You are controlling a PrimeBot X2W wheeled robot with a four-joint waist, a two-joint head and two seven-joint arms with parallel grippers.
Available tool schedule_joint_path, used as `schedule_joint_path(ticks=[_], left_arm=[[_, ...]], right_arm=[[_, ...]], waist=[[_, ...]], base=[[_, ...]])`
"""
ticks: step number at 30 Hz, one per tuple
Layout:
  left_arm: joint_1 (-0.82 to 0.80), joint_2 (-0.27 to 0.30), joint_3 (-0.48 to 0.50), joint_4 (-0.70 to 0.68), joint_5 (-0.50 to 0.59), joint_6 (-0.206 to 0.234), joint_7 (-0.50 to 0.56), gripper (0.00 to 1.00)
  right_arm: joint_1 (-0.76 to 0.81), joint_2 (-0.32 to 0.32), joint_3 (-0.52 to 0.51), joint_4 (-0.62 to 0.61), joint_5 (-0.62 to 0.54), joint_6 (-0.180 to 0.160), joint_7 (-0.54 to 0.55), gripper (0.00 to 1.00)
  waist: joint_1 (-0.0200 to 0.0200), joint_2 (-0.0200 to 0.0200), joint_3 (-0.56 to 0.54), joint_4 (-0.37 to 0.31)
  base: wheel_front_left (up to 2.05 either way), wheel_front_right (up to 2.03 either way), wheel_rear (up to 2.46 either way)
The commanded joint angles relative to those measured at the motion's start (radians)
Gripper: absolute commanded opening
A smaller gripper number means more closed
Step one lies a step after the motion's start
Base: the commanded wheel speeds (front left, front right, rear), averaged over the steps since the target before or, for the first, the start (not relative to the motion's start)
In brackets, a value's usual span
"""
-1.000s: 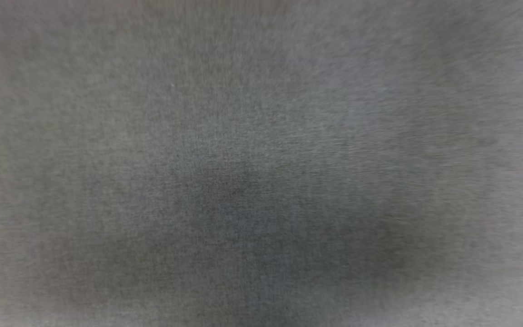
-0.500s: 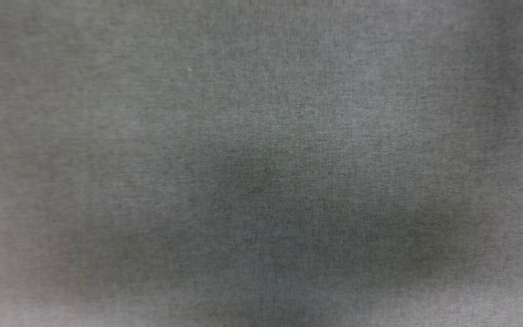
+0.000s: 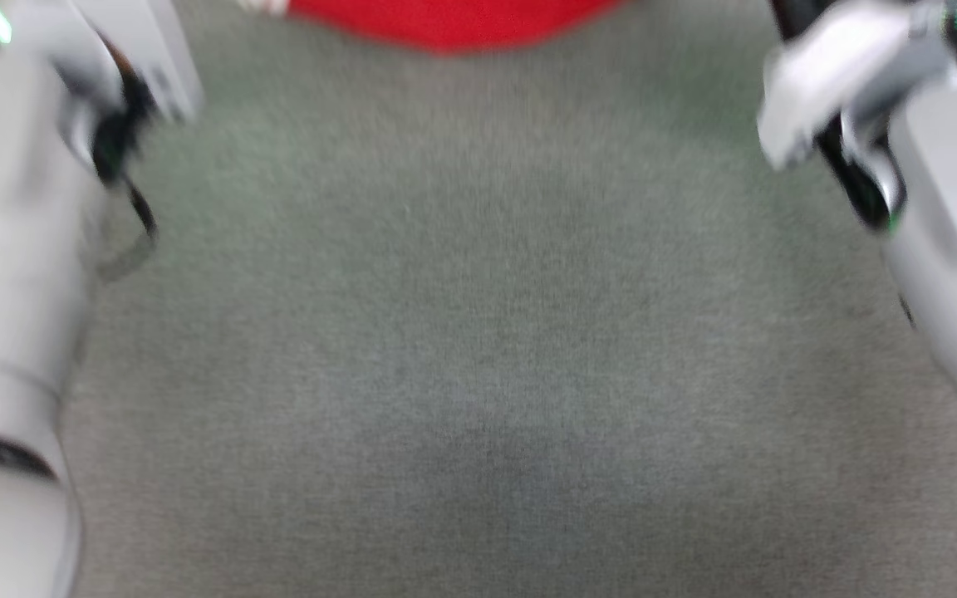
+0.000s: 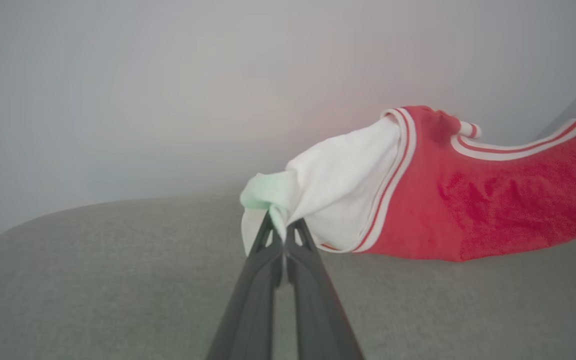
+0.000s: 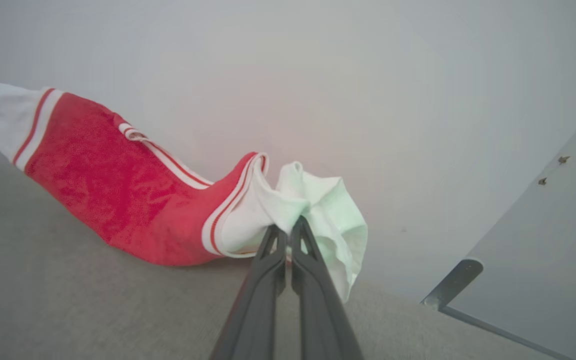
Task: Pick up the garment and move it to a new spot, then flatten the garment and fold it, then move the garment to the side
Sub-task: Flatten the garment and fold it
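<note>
Half a second ago the head view held nothing but blurred grey cloth. Now the camera has swung, and the pale left forearm [image 3: 5,291] and right forearm [image 3: 952,232] stand at its sides, with a red edge of the garment [image 3: 453,21] at the top, all smeared by motion. The grey surface [image 3: 478,349] is a fine woven fabric, matt and slightly fuzzy. The left end effector [image 4: 282,227] is closed tight on a bunched corner of one white sleeve [image 4: 338,200], and the right end effector [image 5: 288,226] is clamped the same way on the other white sleeve [image 5: 268,210]. Between them the garment is stretched low over the surface; its red body is a nubbly cotton, with red-and-white striped ribbing at the sleeve seams and collar. Whether its lowest fold touches the surface cannot be told. Behind it is a plain pale wall [image 4: 168,100], and a smooth grey panel [image 5: 543,240] with a metal edge stands at the right of the right wrist view.
</note>
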Motion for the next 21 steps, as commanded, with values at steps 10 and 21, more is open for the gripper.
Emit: schedule_joint_path(ticks=[10,21], left_arm=[[0.482,0.124,-0.038,-0.298,-0.129,0.002,0.07,0.0],[1.028,0.322,0.028,-0.891,-0.257,0.277,0.105,0.0]], right_arm=[[0.438,-0.306,0.188,-0.446,0.265,-0.001,0.115,0.0],[0.888,-0.457,0.022,-0.751,0.242,-0.001,0.194,0.0]], waist=[[0.0,0.0,-0.27,0.045],[0.0,0.0,-0.279,0.068]], base=[[0.0,0.0,0.0],[0.0,0.0,0.0]])
